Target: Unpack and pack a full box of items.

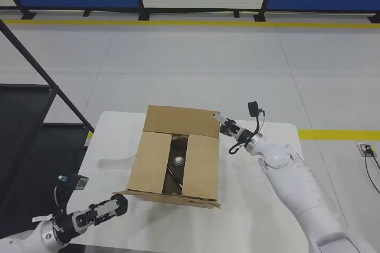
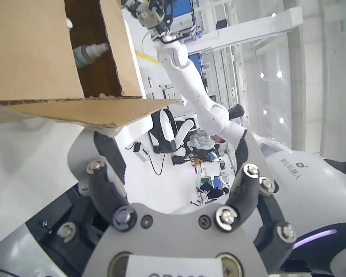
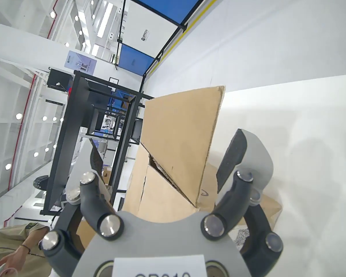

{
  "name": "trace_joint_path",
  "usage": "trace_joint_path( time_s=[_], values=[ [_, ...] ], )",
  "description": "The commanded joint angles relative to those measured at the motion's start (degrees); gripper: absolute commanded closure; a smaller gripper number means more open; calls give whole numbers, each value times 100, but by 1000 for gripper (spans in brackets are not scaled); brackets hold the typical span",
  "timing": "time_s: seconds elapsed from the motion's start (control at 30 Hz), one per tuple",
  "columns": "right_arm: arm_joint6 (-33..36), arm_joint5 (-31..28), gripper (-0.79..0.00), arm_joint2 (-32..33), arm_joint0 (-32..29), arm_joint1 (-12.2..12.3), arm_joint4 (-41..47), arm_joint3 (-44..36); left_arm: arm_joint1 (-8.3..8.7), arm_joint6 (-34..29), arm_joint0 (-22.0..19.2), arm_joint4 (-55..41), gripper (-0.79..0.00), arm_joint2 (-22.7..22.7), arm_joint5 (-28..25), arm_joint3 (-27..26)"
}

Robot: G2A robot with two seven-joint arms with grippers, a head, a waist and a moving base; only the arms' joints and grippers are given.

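Left gripper (image 1: 120,203) hangs at the lower left of the top view, over the near left part of the white table (image 1: 266,209). It is close to the lower left corner of the box and clear of it. In its own wrist view the left gripper (image 2: 177,154) is spread wide, its dark pads (image 2: 111,151) apart with nothing between them.

The cardboard box (image 1: 152,161) stands mid-frame on the table. Its two long flaps lean inward and leave a narrow slot, and its far flap (image 1: 180,120) stands up. A small bottle (image 1: 178,163) shows through the slot. The left wrist view looks into the box (image 2: 31,44), where the bottle (image 2: 89,54) stands upright.

Right of centre, the right gripper (image 1: 223,125) is at the far flap's right corner. In its wrist view the right gripper (image 3: 164,159) is released, fingers (image 3: 233,157) wide, with the far flap (image 3: 181,128) seen between them. Whether a finger touches the cardboard I cannot tell.
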Motion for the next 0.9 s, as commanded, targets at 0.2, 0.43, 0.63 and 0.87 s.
trace_joint_path(
  time_s=[0.2,0.43,0.63,0.87],
  values=[
    [898,-1014,-785,55,393,-170,895,897,-36,1214,-123,75,-785,209,508,-77],
    [1302,-1638,-785,171,490,-183,1223,1059,-91,2224,-242,352,-785,550,634,-155],
    [1854,-1952,-785,317,425,-120,1550,860,-118,2837,-305,905,-785,726,496,-234],
    [2617,-1758,-785,399,178,20,1743,9,-149,3262,-410,1537,-785,1032,239,-166]
  ],
)
